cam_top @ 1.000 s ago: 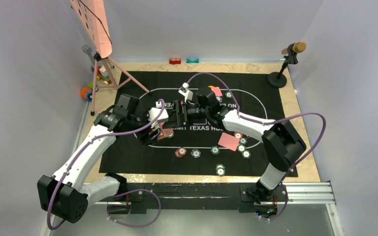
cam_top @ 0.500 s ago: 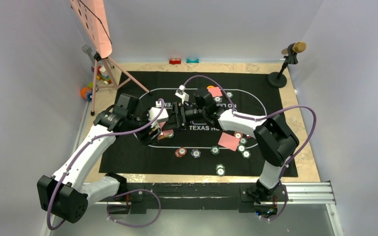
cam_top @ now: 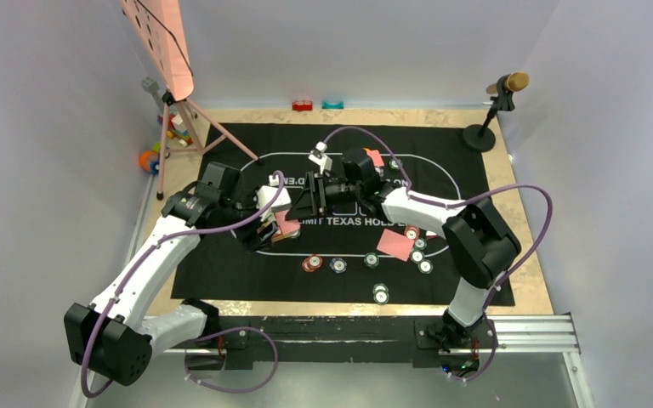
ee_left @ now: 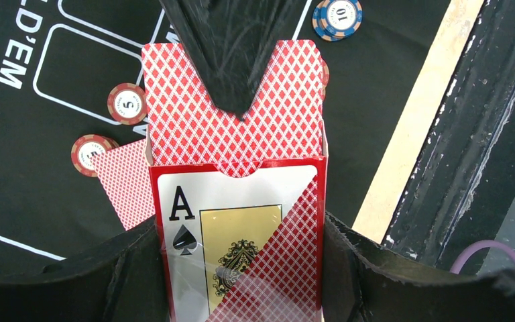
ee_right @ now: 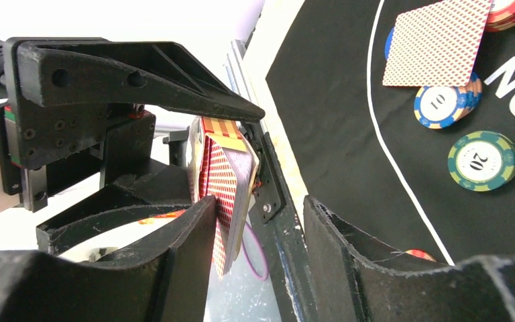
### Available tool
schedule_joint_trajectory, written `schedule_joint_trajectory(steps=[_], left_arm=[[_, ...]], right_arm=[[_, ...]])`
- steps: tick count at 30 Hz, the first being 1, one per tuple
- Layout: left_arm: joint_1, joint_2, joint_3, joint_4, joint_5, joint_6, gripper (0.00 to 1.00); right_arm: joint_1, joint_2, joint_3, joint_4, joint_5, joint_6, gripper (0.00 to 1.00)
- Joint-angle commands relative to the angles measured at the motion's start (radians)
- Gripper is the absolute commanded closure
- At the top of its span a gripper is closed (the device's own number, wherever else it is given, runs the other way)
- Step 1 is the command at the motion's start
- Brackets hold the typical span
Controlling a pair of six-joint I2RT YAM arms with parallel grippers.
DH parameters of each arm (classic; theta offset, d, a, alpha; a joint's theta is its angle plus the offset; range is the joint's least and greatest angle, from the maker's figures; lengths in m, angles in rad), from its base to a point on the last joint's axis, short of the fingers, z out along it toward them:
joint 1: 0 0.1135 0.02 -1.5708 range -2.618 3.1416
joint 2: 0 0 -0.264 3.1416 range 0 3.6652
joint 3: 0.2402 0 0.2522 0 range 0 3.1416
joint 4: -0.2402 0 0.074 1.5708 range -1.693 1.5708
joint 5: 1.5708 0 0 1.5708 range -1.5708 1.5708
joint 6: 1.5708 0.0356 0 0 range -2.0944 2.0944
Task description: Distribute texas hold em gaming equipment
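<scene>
My left gripper [cam_top: 274, 223] is shut on a red card box [ee_left: 241, 235] with an ace of spades on its face, one finger [ee_left: 134, 255] on each side. Red-backed playing cards [ee_left: 188, 114] stick out of the box's open top. My right gripper [cam_top: 302, 200] meets it from the right, its jaws astride the cards' [ee_right: 224, 181] free end. One finger [ee_right: 188, 235] touches the stack; the other [ee_right: 335, 235] stands apart, so the right gripper [ee_right: 260, 204] is open. Loose chips [cam_top: 337, 264] and a card [cam_top: 394, 245] lie on the mat.
The black mat [cam_top: 238, 263] covers most of the table. A tripod with a pink board [cam_top: 166, 51] stands at the back left beside toy blocks [cam_top: 161, 144]. A microphone stand [cam_top: 493, 106] is at the back right. A metal rail [cam_top: 527, 331] runs along the near edge.
My right gripper's jaws have opened wider around the end of the cards, and that arm shifted slightly. The left arm and the box stayed where they were.
</scene>
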Motion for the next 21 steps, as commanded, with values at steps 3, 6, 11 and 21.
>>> schedule_joint_trajectory(steps=[3, 6, 11, 21], left_arm=[[0.003, -0.024, 0.039, 0.031, 0.035, -0.012, 0.51], [0.003, -0.024, 0.037, 0.033, 0.033, -0.012, 0.51], [0.003, -0.024, 0.032, 0.033, 0.033, -0.009, 0.51], [0.003, -0.024, 0.032, 0.033, 0.029, -0.007, 0.51]], right_arm=[[-0.038, -0.064, -0.025, 0.024, 0.009, 0.001, 0.53], [-0.047, -0.072, -0.032, 0.017, 0.013, -0.002, 0.57], [-0.053, -0.110, -0.030, -0.002, 0.020, -0.025, 0.37], [0.008, -0.062, 0.042, -0.008, 0.000, -0.052, 0.21]])
